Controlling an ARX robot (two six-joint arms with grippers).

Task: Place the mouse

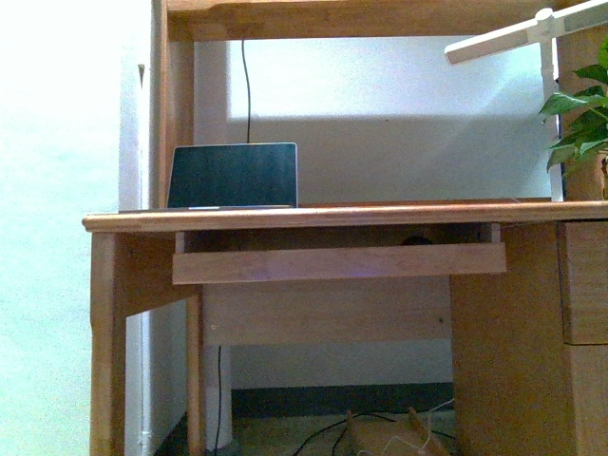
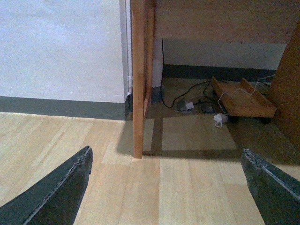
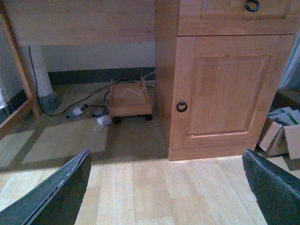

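The mouse (image 1: pixel 415 240) shows only as a small dark domed sliver on the pull-out tray (image 1: pixel 338 262) under the desktop, mostly hidden behind the tray's front board. Neither arm appears in the front view. My left gripper (image 2: pixel 166 152) is open over bare wooden floor, facing the desk's left leg (image 2: pixel 138 93), with nothing between its dark fingers (image 2: pixel 61 187). My right gripper (image 3: pixel 166 153) is also open and empty, low over the floor in front of the desk's cabinet door (image 3: pixel 225 93).
A laptop (image 1: pixel 234 176) stands open on the wooden desk (image 1: pixel 342 217), left of centre. A white lamp arm (image 1: pixel 513 36) and a green plant (image 1: pixel 581 119) are at the right. Cables and a small wheeled wooden stand (image 3: pixel 130 99) lie under the desk. Cardboard boxes (image 3: pixel 281 133) sit beside the cabinet.
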